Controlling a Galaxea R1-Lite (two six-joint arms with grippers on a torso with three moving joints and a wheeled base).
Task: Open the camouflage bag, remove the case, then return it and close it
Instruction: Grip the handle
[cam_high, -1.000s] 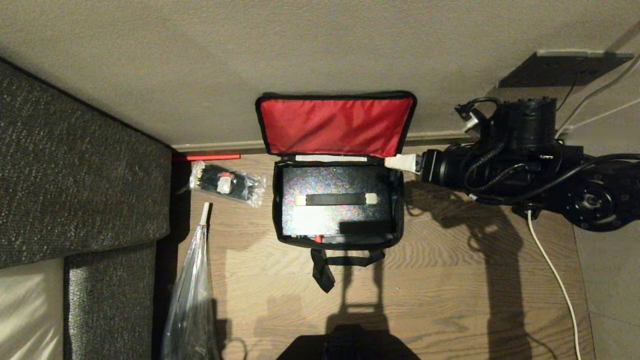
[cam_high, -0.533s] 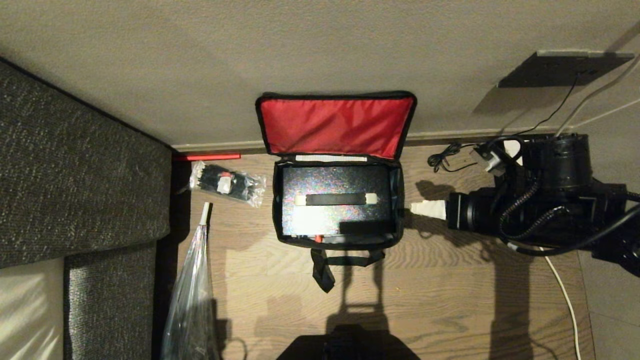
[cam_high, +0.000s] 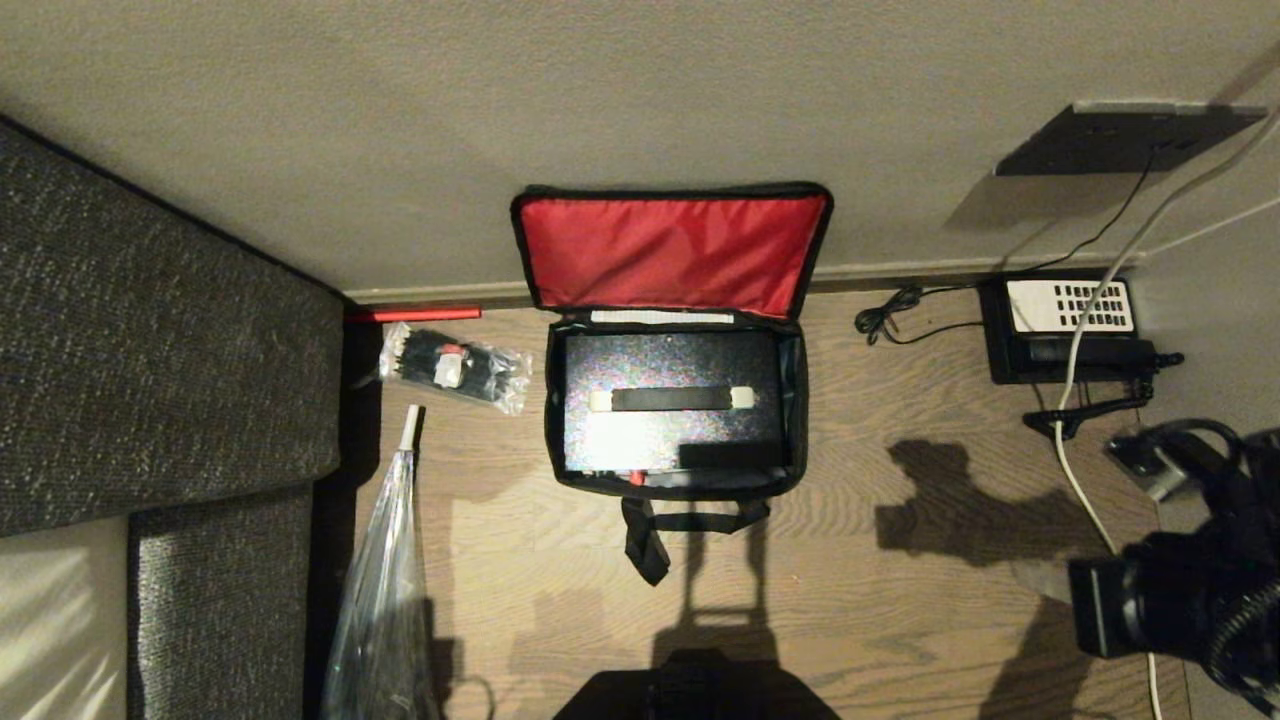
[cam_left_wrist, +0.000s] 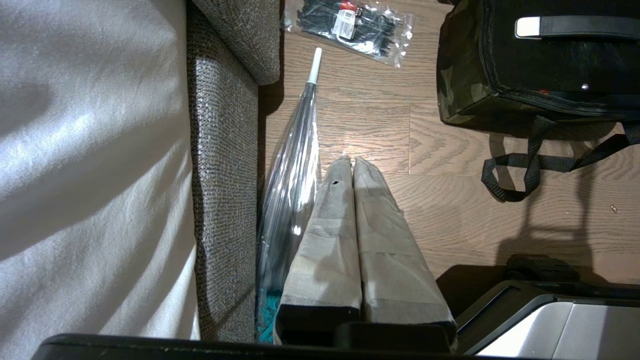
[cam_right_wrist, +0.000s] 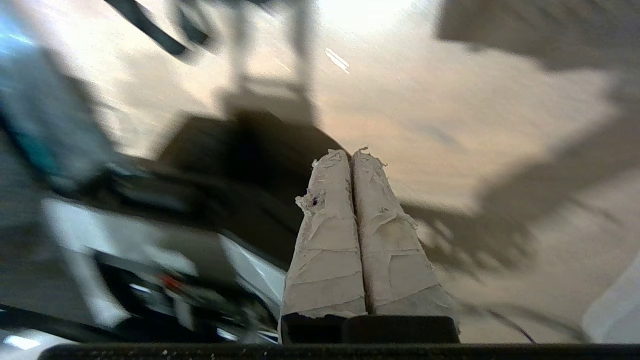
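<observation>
Near right: I see my right pincer (cam_right_wrist: 352, 152) pressed together, empty | left pincer (cam_left_wrist: 352, 160) likewise, parked | mid-floor: camouflage bag (cam_high: 795, 420) open, lid against wall | case (cam_high: 670, 440) inside looks stiff, flat; I'd grip its handle (cam_high: 670, 398).

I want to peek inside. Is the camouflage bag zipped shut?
No, the camouflage bag stands open, its red lid propped against the wall and the case lying inside.

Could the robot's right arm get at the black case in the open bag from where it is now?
Probably yes. The camouflage bag has its lid up, so the case lies uncovered. The right gripper is shut, empty and off to the side, with only bare floor between.
</observation>
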